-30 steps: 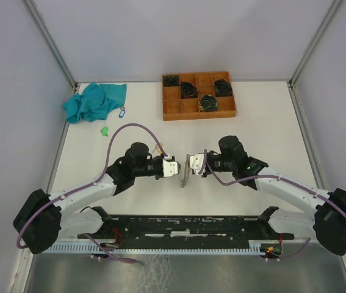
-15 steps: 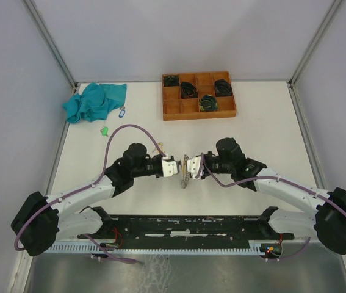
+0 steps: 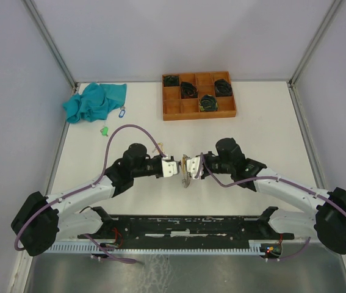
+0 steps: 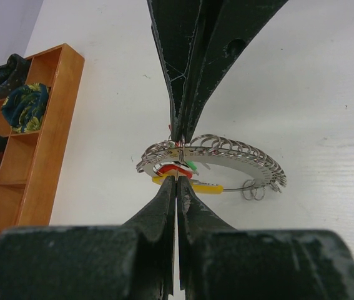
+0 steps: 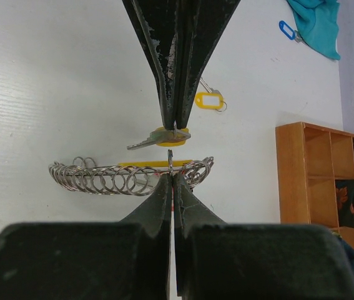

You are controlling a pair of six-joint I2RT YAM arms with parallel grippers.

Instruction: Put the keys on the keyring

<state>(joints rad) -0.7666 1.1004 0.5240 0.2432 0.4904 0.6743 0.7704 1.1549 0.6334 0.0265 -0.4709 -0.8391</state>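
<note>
Yellow-tagged key (image 5: 155, 139) sits at the tip of the left gripper, whose fingers are pinched fully together on it. Silver blade points sideways, yellow tag just behind it. Right below/beside it is the keyring (image 4: 226, 156): a big wire loop strung w/ a row of small split rings (image 5: 102, 181). Right gripper is closed tight on the loop's rim from the opposite side. Red, green & yellow bits show just under that pinch point in the left wrist view; can't tell what they hang from. Both grippers meet nose to nose w/ the keyring between them, approx. mid-worktop, nearer the near edge than the far one.

A 2nd yellow tag (image 5: 209, 100) w/ its own small ring lies flat on the worktop (image 3: 264, 131), near the left gripper but apart from it. Green tag (image 3: 105, 130) lies toward the left edge. Blue-tagged key (image 3: 122, 112) is just beside the teal cloth (image 3: 96, 102), which is bunched in the far left corner. Wooden tray (image 3: 198, 113) sits at the far edge, right of centre, black coiled bundles (image 3: 208, 102) in several compartments
</note>
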